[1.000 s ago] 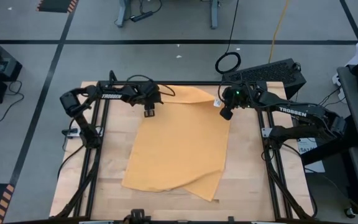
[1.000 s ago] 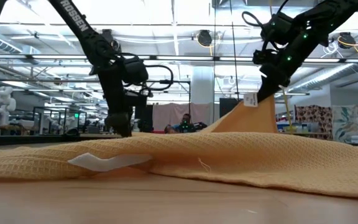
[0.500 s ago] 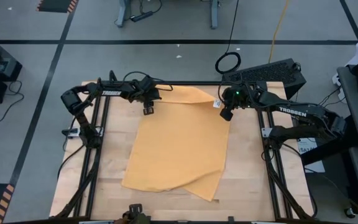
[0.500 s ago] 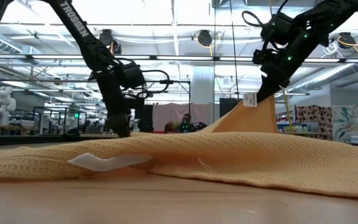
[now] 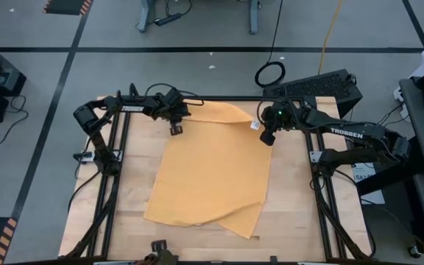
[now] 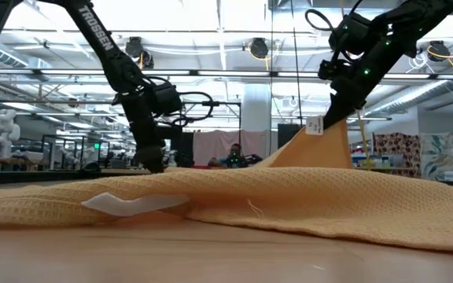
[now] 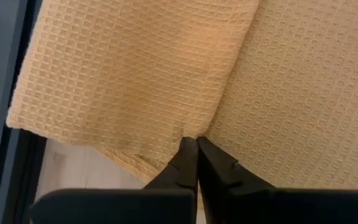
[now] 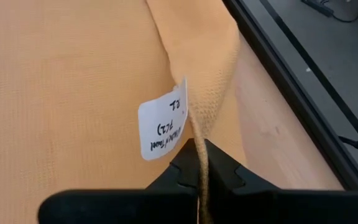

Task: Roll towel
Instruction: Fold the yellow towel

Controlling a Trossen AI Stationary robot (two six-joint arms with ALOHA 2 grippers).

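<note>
Wooden tabletop [image 5: 124,206] covered centrally by mustard-yellow towel [image 5: 212,177]. Towel's far corners pinched for roll start: right gripper [image 5: 266,137] clamped beside white tag [image 8: 161,127], corner lifted; left gripper [image 5: 175,130] closed on fold, low.

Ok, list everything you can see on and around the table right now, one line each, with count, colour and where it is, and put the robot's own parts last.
towel: one, mustard yellow, spread over the middle of the table, its far right corner lifted.
tag: one, white, on the towel's lifted corner beside the right gripper.
table: one, light wood with a black frame, under the towel.
keyboard: one, black, off the table's right side, toward the near right corner.
cable loop: one, black, on the floor behind the table.
left gripper: one, dark, shut on the towel at its far left edge.
right gripper: one, dark, shut on the towel's lifted far right corner.
</note>
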